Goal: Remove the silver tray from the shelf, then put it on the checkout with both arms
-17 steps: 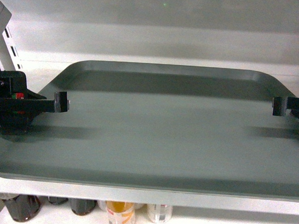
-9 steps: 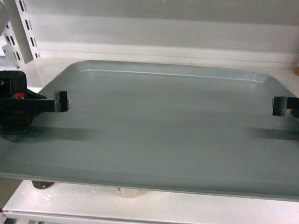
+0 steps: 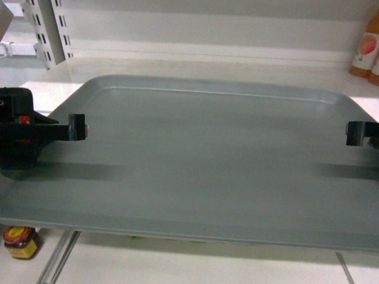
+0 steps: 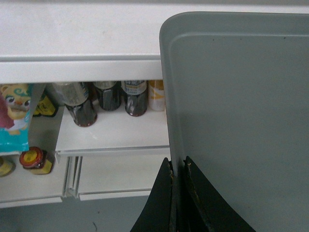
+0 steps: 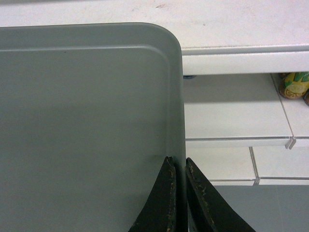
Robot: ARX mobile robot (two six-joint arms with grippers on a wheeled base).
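Silver tray [image 3: 208,155] edges, both grippers.

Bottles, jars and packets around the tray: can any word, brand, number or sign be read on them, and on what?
None can be read.
Orange bottles, head view: labels blurred.
Dark bottles, left wrist view: labels too small.
Red-capped jar: print illegible.
Cartoon packet: picture only, no readable text.
Silver tray: unmarked.

The tray [image 3: 207,161], dull grey-silver with rounded corners and a low rim, is held level, clear of the white shelf [image 3: 199,70]. The left hand [image 4: 177,166] pinches its left rim, the right hand [image 5: 178,166] its right rim.
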